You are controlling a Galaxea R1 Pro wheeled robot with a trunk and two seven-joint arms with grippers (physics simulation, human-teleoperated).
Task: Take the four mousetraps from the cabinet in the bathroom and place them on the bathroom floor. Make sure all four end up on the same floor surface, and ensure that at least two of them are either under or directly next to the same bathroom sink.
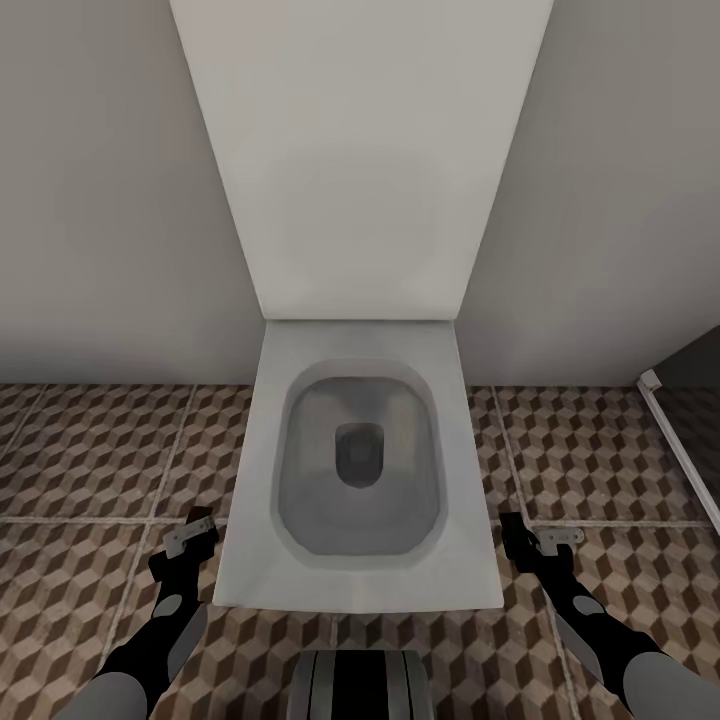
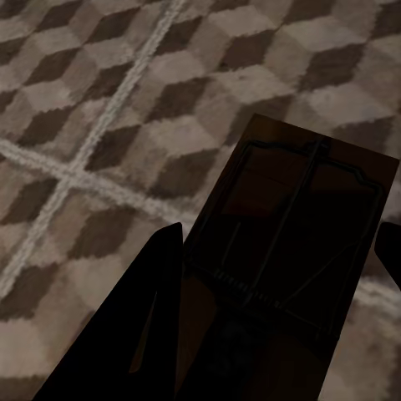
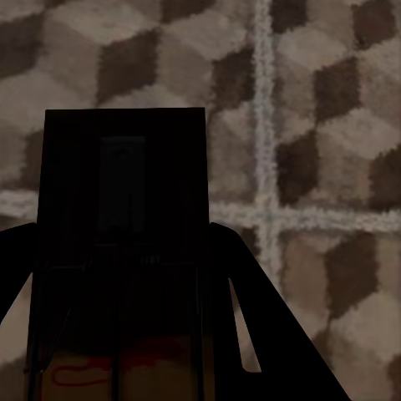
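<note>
One mousetrap (image 2: 284,242) was clamped in the left hand (image 1: 190,540), another (image 3: 125,242) in the right hand (image 1: 535,545), above the bathroom floor (image 1: 100,450) flanking the toilet (image 1: 360,470). Both should be lowered flat on the floor.

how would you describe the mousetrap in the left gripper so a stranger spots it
Find the white toilet on the cube-patterned floor. Beside its left front corner, the left gripper holds a small flat mousetrap. This board shows a thin wire frame on top.

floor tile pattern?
Brown, beige and white 3D-cube tiles with pale grout on the bathroom floor; clearest in the head view.
</note>
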